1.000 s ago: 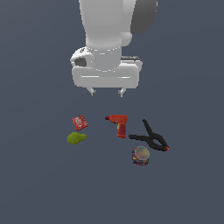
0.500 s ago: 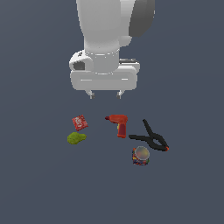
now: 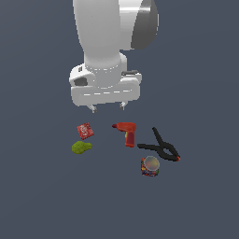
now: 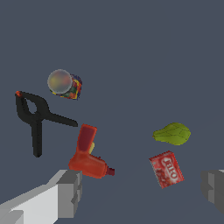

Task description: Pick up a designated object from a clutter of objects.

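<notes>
Gripper (image 3: 108, 108) hangs high above the clutter, jaws spread wide, holding nothing. Target, the lumpy olive-green elongated blob (image 3: 81, 147), lies on the floor just beside the flat red square packet (image 3: 85, 130), towards the exterior view's left. Risk: descending slightly off-line, one finger lands on the packet, or the rounded blob squirts out as the jaws close.

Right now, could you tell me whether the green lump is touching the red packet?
Apart: the wrist view shows bare floor between the green lump and the red packet.

This is not a real room. It is a computer-made test place. The floor (image 3: 42, 196) is flat, plain dark blue-grey with no walls. A few small things, like a red drill (image 3: 128, 133) and a black clamp (image 3: 161, 147), lie on it.
</notes>
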`<state>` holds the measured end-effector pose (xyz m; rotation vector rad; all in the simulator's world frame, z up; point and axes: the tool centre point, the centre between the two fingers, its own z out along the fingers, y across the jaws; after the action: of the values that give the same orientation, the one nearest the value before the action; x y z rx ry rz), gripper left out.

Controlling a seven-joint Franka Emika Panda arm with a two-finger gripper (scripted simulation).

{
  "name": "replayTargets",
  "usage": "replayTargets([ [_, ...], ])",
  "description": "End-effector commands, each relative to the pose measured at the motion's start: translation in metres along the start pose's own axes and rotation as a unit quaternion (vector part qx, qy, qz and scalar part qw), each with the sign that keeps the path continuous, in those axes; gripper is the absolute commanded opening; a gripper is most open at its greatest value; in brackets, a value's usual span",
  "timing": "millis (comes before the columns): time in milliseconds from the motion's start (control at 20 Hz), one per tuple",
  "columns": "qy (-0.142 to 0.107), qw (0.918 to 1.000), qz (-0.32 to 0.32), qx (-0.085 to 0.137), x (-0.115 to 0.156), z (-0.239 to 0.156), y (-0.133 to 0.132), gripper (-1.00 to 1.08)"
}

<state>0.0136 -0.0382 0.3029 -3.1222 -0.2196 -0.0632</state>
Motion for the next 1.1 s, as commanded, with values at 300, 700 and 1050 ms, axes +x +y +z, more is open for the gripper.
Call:
replayTargets([
  [300, -0.003, 0.996, -0.089, -0.001, 0.005, 0.026, 0.021, 1.0],
  [700, -0.005, 0.9847, -0.174, -0.001, 0.009, 0.051, 0.041, 1.0],
  [1050, -0.008, 0.969, -0.247, 0.0, 0.01, 0.073, 0.059, 1.0],
])
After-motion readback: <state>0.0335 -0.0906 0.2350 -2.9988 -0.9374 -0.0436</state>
